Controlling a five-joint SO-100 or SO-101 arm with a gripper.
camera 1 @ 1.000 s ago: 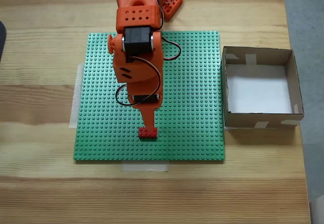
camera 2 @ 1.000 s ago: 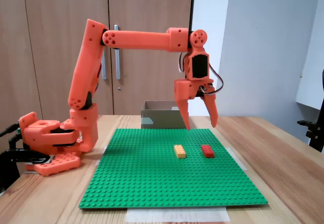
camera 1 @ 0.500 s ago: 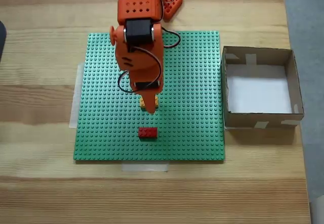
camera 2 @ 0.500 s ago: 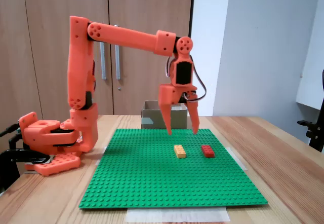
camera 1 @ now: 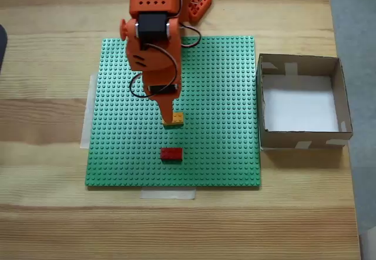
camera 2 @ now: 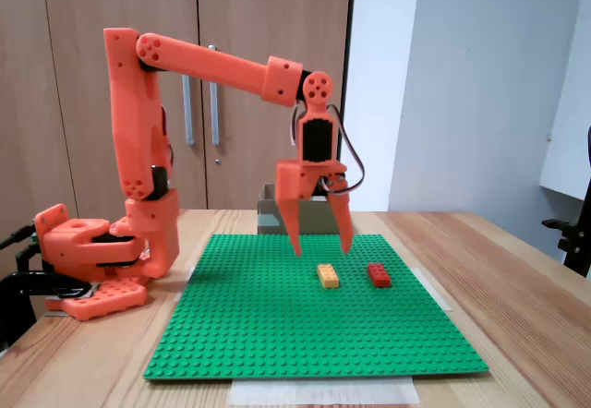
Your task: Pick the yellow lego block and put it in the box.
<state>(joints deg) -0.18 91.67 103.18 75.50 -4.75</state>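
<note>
The yellow lego block (camera 1: 175,119) (camera 2: 327,275) lies flat on the green baseplate (camera 1: 223,142), near its middle. My orange gripper (camera 2: 321,248) hangs open just above the plate, a little behind the block and toward the arm's base, fingers pointing down and holding nothing. From above, the gripper (camera 1: 166,117) partly covers the block's left end. The box (camera 1: 302,103) stands on the table right of the baseplate, its white floor bare; in the side-on fixed view the box (camera 2: 277,212) shows behind the gripper.
A red brick (camera 1: 171,153) (camera 2: 379,275) lies on the baseplate, just in front of the yellow one in the top-down fixed view. The arm's base (camera 2: 92,260) sits at the table's far edge. Tape strips (camera 1: 168,194) hold the baseplate down.
The gripper has drawn back from over the red brick toward the arm's base and come lower, staying open. It now hangs by the yellow block. Neither brick has moved.
</note>
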